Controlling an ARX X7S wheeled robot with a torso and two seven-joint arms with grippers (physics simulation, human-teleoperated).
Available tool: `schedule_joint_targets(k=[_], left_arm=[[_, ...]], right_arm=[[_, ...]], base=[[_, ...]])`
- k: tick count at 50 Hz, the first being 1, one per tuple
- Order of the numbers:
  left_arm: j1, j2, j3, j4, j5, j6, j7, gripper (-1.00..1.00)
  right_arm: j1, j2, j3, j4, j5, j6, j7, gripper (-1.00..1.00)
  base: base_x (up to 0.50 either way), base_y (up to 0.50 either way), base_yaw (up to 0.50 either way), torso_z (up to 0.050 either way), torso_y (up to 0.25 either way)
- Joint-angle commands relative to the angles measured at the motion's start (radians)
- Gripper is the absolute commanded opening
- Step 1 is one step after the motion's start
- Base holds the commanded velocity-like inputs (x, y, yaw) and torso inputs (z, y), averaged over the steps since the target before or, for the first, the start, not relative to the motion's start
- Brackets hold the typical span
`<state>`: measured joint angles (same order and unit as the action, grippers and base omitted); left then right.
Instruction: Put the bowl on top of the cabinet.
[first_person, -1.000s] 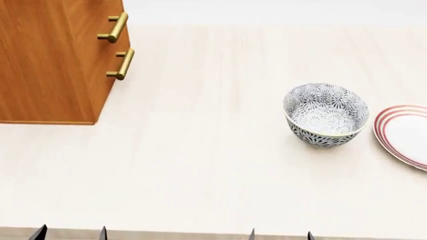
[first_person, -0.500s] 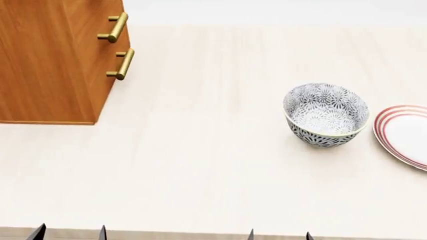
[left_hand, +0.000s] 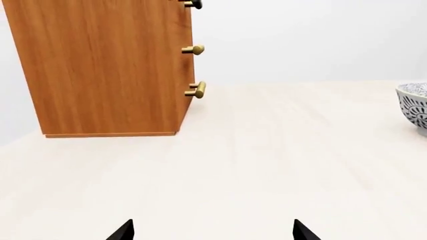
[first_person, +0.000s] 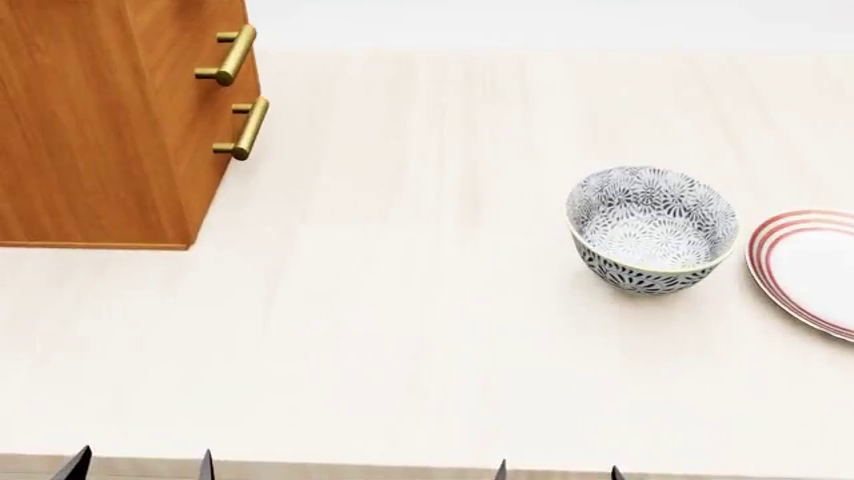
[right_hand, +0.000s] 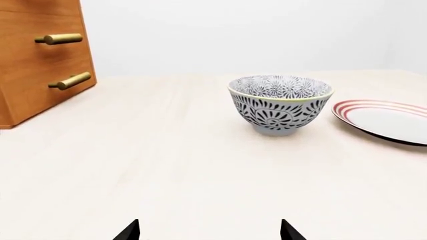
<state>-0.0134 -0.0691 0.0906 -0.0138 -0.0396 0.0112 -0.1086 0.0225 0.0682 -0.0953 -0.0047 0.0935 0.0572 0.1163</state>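
The bowl (first_person: 653, 229), white with a dense grey-black floral pattern, stands upright on the pale table at the right; it also shows in the right wrist view as the bowl (right_hand: 280, 104), and its edge as the bowl (left_hand: 415, 102) in the left wrist view. The orange-brown cabinet (first_person: 94, 120) with brass bar handles (first_person: 234, 55) stands at the far left; its top is out of view. My left gripper (first_person: 140, 465) and right gripper (first_person: 558, 469) sit at the table's near edge, both open and empty, well short of the bowl.
A flat white plate with red rings (first_person: 811, 268) lies just right of the bowl, close to it. The cabinet's front with its handles (right_hand: 63, 38) faces the table's middle. Pale wood tabletop (first_person: 400, 300) stretches between cabinet and bowl.
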Motion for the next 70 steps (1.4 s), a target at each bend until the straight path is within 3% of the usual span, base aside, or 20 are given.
schedule_joint_targets(k=[1,28,36,38,53,70], left_arm=[[0.005,-0.005,0.007,0.009,-0.015,-0.003,0.005,1.0],[0.209,-0.04,0.106,0.347,0.135,0.0,-0.111,1.0],[0.227,-0.064,0.139,0.353,0.17,0.065,-0.126,1.0],[0.222,-0.044,0.121,0.368,0.167,0.0,-0.148,1.0],[0.208,-0.081,0.163,0.351,0.143,0.013,-0.121,1.0],[0.193,-0.094,0.175,0.331,0.121,0.016,-0.125,1.0]], right_arm=[[-0.006,0.006,-0.007,-0.002,-0.002,-0.016,0.005,1.0],[-0.278,0.066,-0.067,-0.342,-0.083,-0.15,0.093,1.0],[-0.313,0.082,-0.078,-0.372,-0.082,-0.181,0.098,1.0],[-0.313,0.086,-0.08,-0.371,-0.078,-0.182,0.097,1.0],[-0.303,0.1,-0.098,-0.358,-0.077,-0.187,0.104,1.0],[-0.293,0.11,-0.11,-0.35,-0.074,-0.18,0.119,1.0]], base=[[0.0,0.0,0.0,0.0,0.0],[0.0,0.0,0.0,0.0,0.0],[0.0,0.0,0.0,0.0,0.0],[0.0,0.0,0.0,0.0,0.0],[0.0,0.0,0.0,0.0,0.0],[0.0,0.0,0.0,0.049,0.0]])
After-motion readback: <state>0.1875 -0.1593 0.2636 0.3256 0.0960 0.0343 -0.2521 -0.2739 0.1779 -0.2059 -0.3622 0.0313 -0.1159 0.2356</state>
